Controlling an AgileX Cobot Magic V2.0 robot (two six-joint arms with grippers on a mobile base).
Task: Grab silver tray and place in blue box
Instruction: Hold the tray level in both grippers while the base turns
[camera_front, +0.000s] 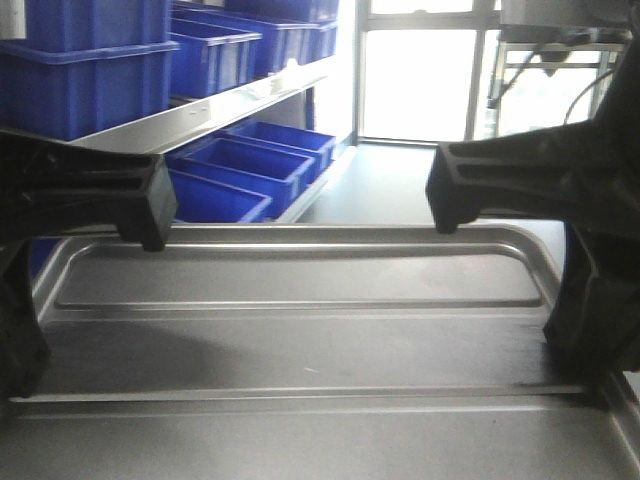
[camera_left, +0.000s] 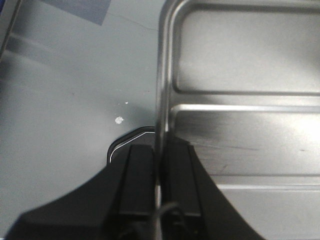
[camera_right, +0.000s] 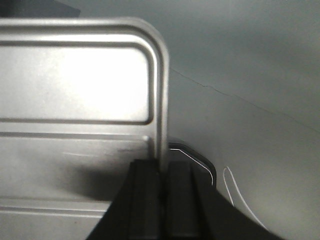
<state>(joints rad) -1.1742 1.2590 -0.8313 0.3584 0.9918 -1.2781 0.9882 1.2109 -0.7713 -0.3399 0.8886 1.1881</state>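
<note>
Between left gripper (camera_left: 159, 152) and right gripper (camera_right: 162, 169), each clamped on one end rim, the shallow, rectangular, shiny metal silver tray (camera_front: 300, 340) spans lengthwise.

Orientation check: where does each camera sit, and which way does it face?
Left wrist: behind the left gripper, looking along it at the silver tray rim it clamps.
Right wrist: behind the right gripper, same view of the opposite rim.
Front: low between both grippers, which show at the sides, facing forward over the tray to shelved blue crates.
Shared: the tray.
</note>
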